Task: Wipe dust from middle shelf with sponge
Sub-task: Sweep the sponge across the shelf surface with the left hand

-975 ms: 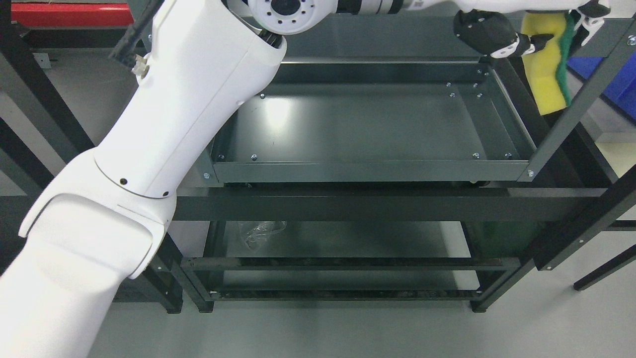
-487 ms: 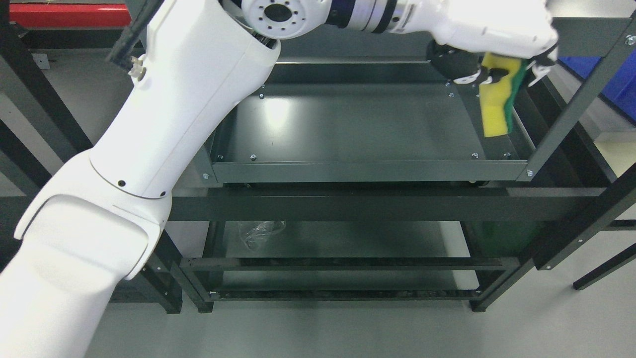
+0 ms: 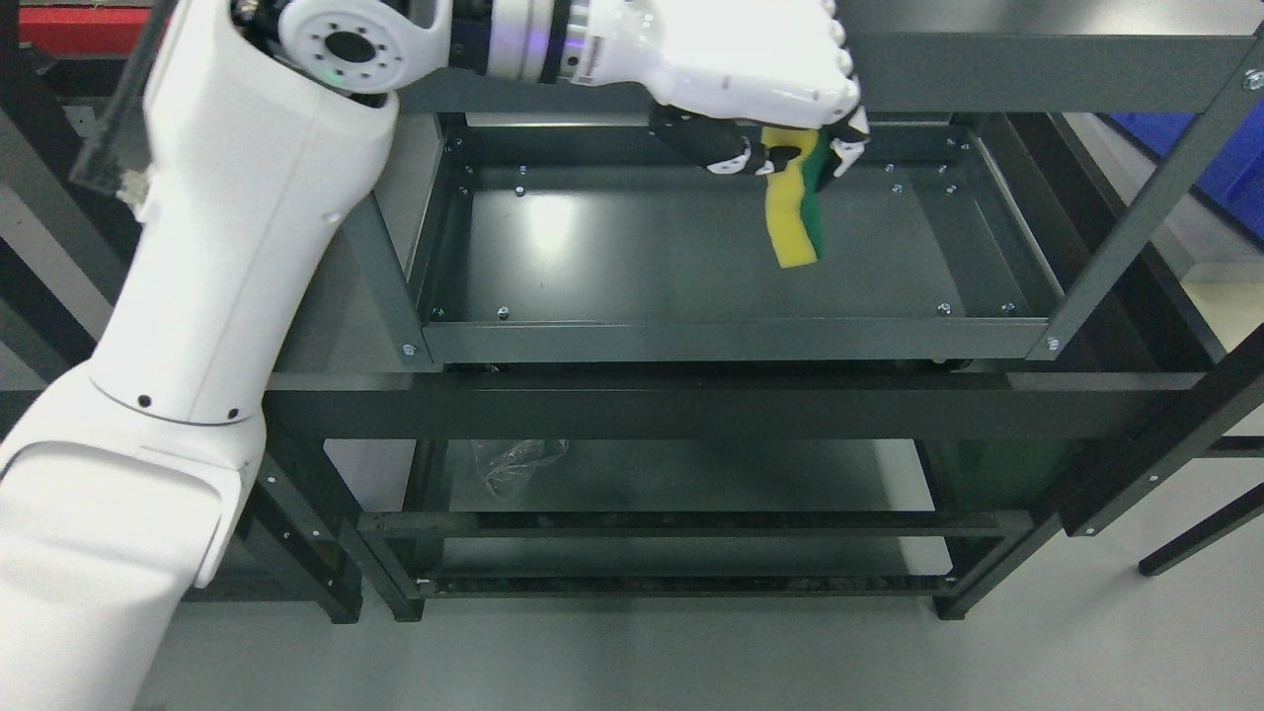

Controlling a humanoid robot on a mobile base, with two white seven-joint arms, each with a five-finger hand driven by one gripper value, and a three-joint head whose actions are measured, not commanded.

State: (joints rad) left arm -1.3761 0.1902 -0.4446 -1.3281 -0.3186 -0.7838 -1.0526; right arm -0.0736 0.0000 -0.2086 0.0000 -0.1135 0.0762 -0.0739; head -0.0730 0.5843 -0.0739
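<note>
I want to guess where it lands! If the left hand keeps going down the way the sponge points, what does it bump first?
Probably the shelf floor. The left hand holds the sponge hanging down over it, so the sponge tip would touch first. Whether it already touches is unclear from this view.

Single head view, looking steeply down and forward onto a dark metal rack (image 3: pixel 731 400) from above its front edge. Close range: the middle shelf (image 3: pixel 691 247) fills the centre of the frame, its front lip running left to right just above centre. Lower tiers and the grey floor (image 3: pixel 632 652) show toward 6 o'clock. The left arm (image 3: pixel 197 296) enters from 7 o'clock, very near the lens, and crosses to 12 o'clock, blocking the left third. Rack uprights cut in at 3 o'clock. No second view to compare overlap.
</note>
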